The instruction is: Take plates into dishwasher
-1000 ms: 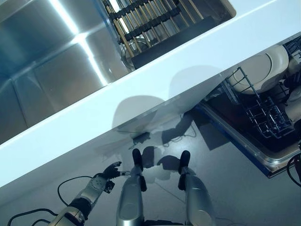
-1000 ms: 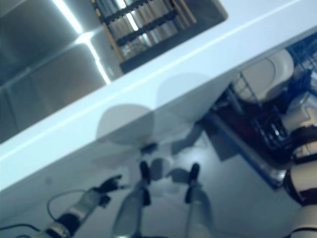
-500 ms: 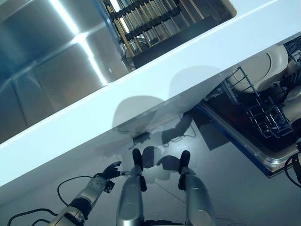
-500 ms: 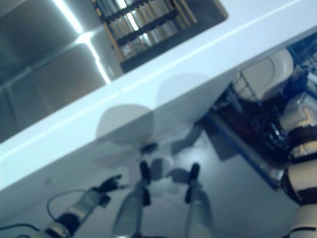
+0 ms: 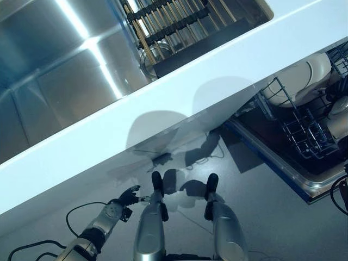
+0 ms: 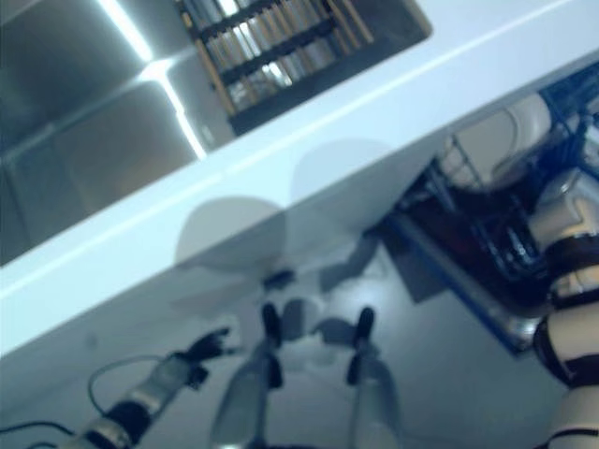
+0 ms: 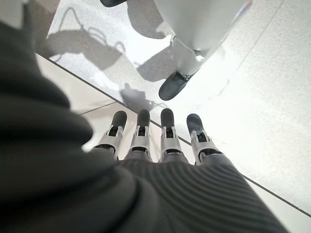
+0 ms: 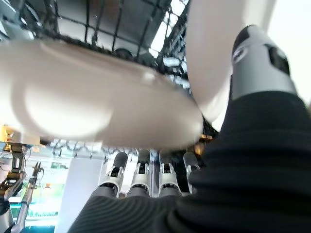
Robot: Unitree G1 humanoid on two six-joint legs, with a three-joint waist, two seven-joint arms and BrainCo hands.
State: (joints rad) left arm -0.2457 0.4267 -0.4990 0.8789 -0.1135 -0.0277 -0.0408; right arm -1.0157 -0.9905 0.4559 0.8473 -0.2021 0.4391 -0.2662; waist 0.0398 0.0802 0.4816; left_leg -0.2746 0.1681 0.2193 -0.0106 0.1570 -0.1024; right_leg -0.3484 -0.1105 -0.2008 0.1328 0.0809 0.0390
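A cream plate [image 5: 302, 76] leans in the wire rack [image 5: 304, 130] of the open dishwasher at the right. In the right wrist view this plate [image 8: 97, 97] lies across the frame, just past my right hand [image 8: 141, 177]. The fingers are straight under it and the thumb [image 8: 257, 53] stands up beside a second cream plate [image 8: 209, 58]. My right forearm [image 6: 562, 224] reaches into the rack from the right edge. My left hand [image 5: 128, 197] hangs low by the floor, open and empty; its straight fingers [image 7: 141, 131] show in the left wrist view.
A white counter [image 5: 217, 65] crosses the view. Behind it is a steel sink [image 5: 54, 81] with a slatted drying rack [image 5: 174, 22]. The dishwasher's lowered door [image 5: 283, 163] juts out over the floor at the right.
My right forearm has moved a little further up into the dishwasher rack. The plate in the rack has stayed about where it was. The left hand has not moved.
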